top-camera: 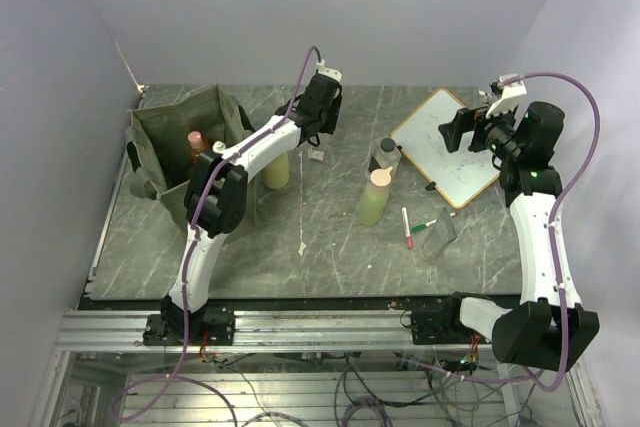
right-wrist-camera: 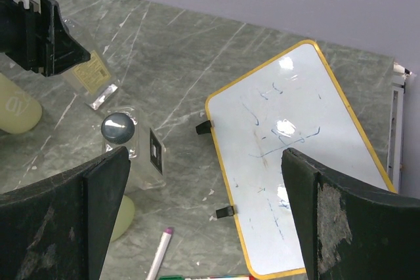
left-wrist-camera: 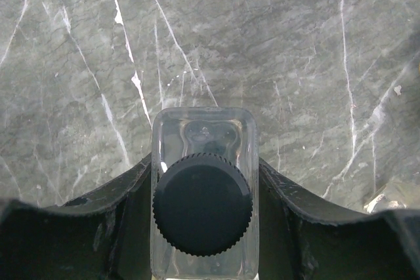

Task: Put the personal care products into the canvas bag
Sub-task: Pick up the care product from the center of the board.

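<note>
My left gripper is shut on a clear bottle with a black cap and holds it upright above the table's middle; the bottle also shows in the right wrist view. The olive canvas bag stands open at the far left with an orange bottle inside. A pale yellow-green bottle stands beside the left arm. A light green bottle with a beige cap and a clear bottle with a dark cap stand mid-table. My right gripper is open and empty above the whiteboard.
The white whiteboard lies at the back right, also in the right wrist view. A red marker, a green marker and a clear container lie in front of it. Walls close in the left, back and right.
</note>
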Controlling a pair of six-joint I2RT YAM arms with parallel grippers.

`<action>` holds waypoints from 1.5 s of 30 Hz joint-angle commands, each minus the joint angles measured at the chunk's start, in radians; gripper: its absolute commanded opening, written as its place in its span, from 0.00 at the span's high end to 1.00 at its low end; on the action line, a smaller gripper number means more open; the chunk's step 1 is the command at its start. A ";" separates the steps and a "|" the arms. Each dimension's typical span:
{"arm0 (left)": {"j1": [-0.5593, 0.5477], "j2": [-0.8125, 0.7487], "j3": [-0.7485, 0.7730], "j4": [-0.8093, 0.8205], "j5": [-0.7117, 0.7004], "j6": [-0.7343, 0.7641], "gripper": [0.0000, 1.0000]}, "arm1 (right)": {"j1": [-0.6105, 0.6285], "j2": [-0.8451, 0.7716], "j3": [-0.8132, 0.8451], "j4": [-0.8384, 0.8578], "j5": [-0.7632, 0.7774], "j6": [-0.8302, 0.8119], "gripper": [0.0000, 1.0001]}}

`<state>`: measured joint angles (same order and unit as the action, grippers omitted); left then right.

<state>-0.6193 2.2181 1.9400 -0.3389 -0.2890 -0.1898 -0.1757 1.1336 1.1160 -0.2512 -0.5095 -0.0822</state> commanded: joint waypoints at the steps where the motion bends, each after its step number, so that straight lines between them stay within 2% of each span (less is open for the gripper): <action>1: -0.005 -0.065 0.060 0.059 0.004 0.059 0.93 | -0.008 -0.019 -0.009 0.028 -0.014 0.011 0.00; 11: -0.005 -0.218 0.007 0.083 0.165 0.141 0.93 | -0.007 -0.007 0.000 0.030 -0.036 0.020 0.00; 24: -0.004 -0.432 -0.033 0.039 0.286 0.291 0.93 | 0.022 0.028 0.051 0.029 -0.046 0.040 0.00; 31: 0.014 -0.557 -0.024 -0.023 0.399 0.390 0.93 | 0.109 0.099 0.143 0.022 -0.016 0.019 0.00; 39: 0.111 -0.700 0.003 -0.108 0.570 0.449 0.93 | 0.219 0.180 0.233 0.018 -0.010 -0.036 0.00; 45: 0.153 -0.822 -0.022 -0.155 0.551 0.513 0.93 | 0.304 0.219 0.276 0.011 -0.017 -0.062 0.00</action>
<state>-0.4847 1.5211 1.8893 -0.5926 0.2310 0.2558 0.0841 1.3334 1.3457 -0.2462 -0.5266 -0.1143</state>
